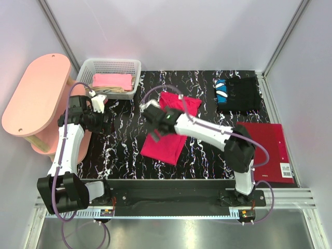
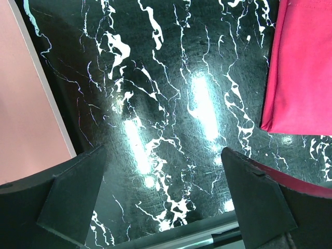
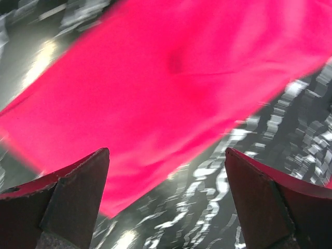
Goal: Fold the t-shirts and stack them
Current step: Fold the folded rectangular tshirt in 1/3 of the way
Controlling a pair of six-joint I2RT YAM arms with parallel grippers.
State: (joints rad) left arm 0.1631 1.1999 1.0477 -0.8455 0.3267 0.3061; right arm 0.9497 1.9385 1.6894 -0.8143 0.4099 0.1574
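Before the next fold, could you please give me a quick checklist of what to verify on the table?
1. Is the right gripper open and empty: ok.
2. Is the left gripper open, over bare table: ok.
3. Is the red t-shirt folded compactly: not ok, it lies as a long strip.
4. Are its edges lined up: cannot tell, the right arm covers its middle.
5. Is the black t-shirt folded, free to stack on: ok.

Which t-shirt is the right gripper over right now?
The red t-shirt mid-table; the black one lies far right, the pink one in the basket.
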